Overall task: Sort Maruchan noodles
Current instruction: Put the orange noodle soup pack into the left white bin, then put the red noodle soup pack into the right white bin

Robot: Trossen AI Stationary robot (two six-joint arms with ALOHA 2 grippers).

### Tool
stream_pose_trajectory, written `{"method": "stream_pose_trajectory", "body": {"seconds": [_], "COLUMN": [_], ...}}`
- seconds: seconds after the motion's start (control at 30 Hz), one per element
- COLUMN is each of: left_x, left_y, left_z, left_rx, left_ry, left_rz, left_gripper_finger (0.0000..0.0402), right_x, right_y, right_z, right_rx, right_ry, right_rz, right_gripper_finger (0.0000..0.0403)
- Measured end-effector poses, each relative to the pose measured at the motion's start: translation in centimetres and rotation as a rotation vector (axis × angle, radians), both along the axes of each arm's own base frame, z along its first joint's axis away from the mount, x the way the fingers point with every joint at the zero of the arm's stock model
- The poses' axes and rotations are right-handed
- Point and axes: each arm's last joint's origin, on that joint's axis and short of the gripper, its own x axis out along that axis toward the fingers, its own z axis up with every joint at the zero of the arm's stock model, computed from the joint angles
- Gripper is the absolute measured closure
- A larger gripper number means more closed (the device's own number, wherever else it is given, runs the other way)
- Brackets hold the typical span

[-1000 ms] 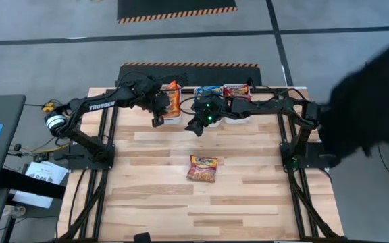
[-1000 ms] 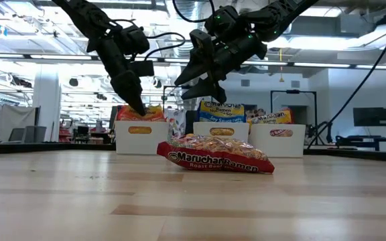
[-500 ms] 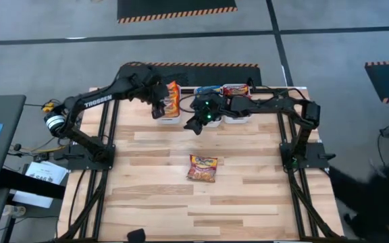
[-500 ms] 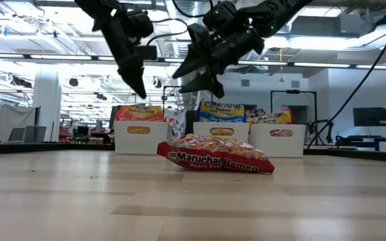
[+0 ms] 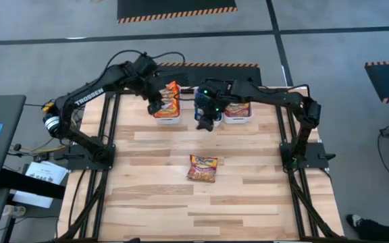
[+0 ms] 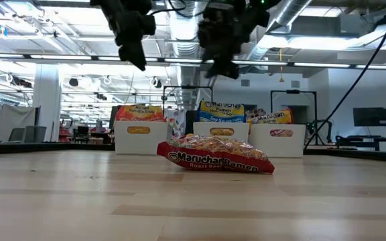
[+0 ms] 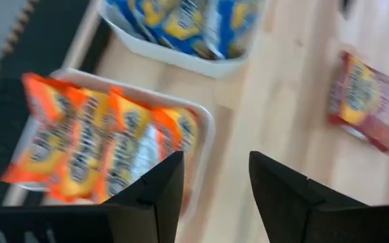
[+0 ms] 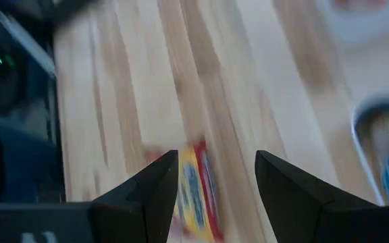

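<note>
One dark red Maruchan noodles packet (image 5: 202, 168) lies flat on the table's middle; it also shows in the low view (image 6: 213, 155). Three white bins stand along the far edge. The left bin (image 5: 168, 116) holds orange packets (image 7: 100, 142), the middle bin (image 6: 221, 137) blue packets (image 7: 188, 27), and the right bin (image 5: 238, 116) red ones. My left gripper (image 5: 155, 108) hangs open and empty above the left bin's near left corner. My right gripper (image 5: 206, 123) hangs open and empty in front of the middle bin, high above the table (image 6: 223, 67).
The wooden table top (image 5: 154, 196) around the lone packet is bare. Both arms reach in from the table's left and right sides, and the right arm covers most of the middle bin from above. Dark frame rails (image 5: 103, 135) run down the table's sides.
Both grippers have gone up. My left gripper has risen from the orange packets in the left bin and now hangs high above it, with nothing in it. My right gripper has risen, drawn slightly toward the far edge, and turned. The packet on the table has not moved.
</note>
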Motion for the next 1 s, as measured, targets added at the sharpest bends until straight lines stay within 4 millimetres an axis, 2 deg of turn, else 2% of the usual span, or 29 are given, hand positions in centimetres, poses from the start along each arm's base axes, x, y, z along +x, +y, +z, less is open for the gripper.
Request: {"method": "stream_pose_trajectory", "body": {"seconds": [0.17, 0.3, 0.43, 0.6, 0.83, 1.0], "left_x": [-0.8, -1.5, -2.0, -2.0, -1.1, -0.5], "left_y": [-1.0, -1.7, -2.3, -2.9, -3.9, -4.9], "left_z": [-0.2, -0.1, 0.4, 1.2, 1.5, 1.5], "left_rx": [-0.122, -0.175, -0.209, -0.197, -0.232, -0.253], "left_ry": [0.001, -0.025, -0.051, -0.108, -0.145, -0.143], "left_rz": [-0.018, 0.028, 0.087, 0.129, 0.140, 0.120], "left_gripper_finger": [0.0249, 0.0249, 0.0249, 0.0249, 0.0249, 0.0249], "right_x": [-2.2, -3.5, -5.9, -9.0, -10.6, -10.6], "right_y": [0.6, 1.4, 2.4, 3.2, 5.0, 6.7], "right_z": [-0.6, -1.2, -1.3, -2.8, -5.1, -7.5], "right_rx": [-0.019, -0.063, -0.048, -0.017, 0.035, 0.098], "right_ry": [0.193, 0.235, 0.166, 0.069, 0.033, 0.046], "right_rz": [0.096, 0.150, 0.194, 0.146, 0.108, 0.124], "right_gripper_finger": [0.0182, 0.0182, 0.0182, 0.0182, 0.0182, 0.0182]}}
